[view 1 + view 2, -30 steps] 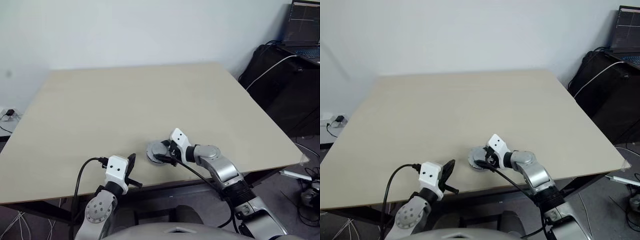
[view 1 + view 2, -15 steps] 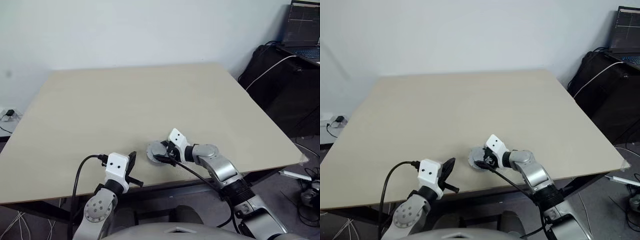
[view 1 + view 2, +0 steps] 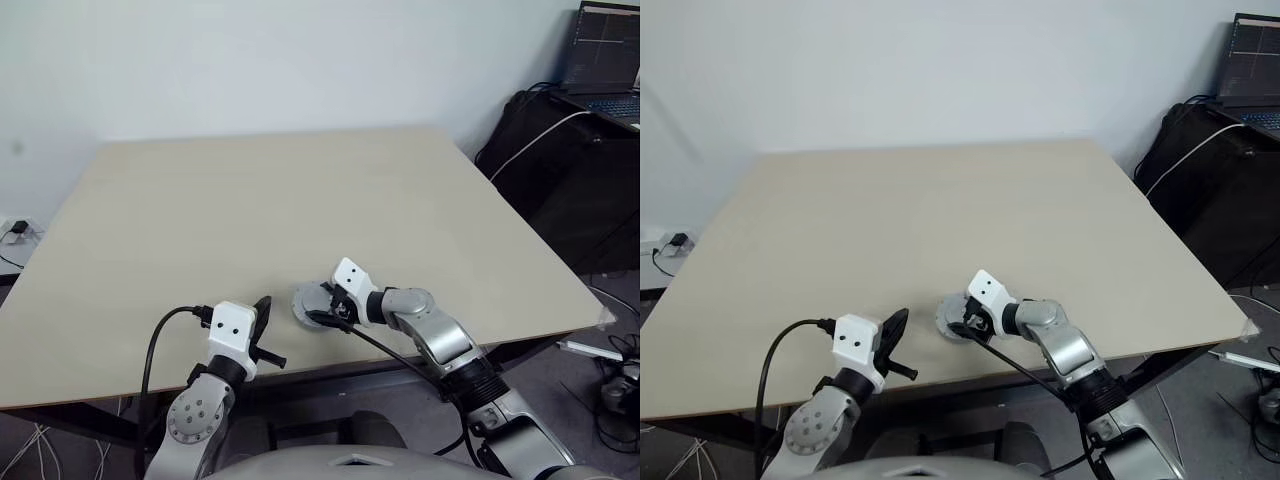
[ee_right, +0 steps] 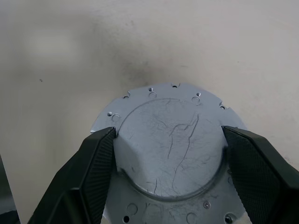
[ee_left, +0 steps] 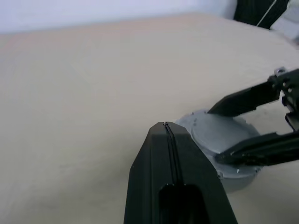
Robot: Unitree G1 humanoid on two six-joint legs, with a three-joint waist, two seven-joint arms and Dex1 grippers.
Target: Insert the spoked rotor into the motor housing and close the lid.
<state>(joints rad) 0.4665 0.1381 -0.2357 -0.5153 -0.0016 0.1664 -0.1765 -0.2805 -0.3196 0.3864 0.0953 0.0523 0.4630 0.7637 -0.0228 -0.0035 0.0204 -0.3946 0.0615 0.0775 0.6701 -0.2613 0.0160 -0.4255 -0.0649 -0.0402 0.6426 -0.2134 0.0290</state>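
On table [image 3: 250,220], right pincer [image 4: 166,154] clamps motor housing [image 4: 170,140].

Lower frame: two silver-grey jointed arms, each ending in a white wrist block with small dark dots, black cables looping alongside, and a black two-fingered left gripper [image 3: 263,312] and right gripper [image 3: 322,305].

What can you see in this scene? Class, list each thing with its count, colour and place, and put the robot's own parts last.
table: one, pale beige, filling the middle of the head views.
motor housing: one, gray and round, lying on the table near its front edge, smooth scratched face up.
laptop: one, dark, on black furniture to the far right.
left gripper: one, black fingers shut, empty, beside the housing.
right gripper: one, black fingers straddling the housing on both sides.
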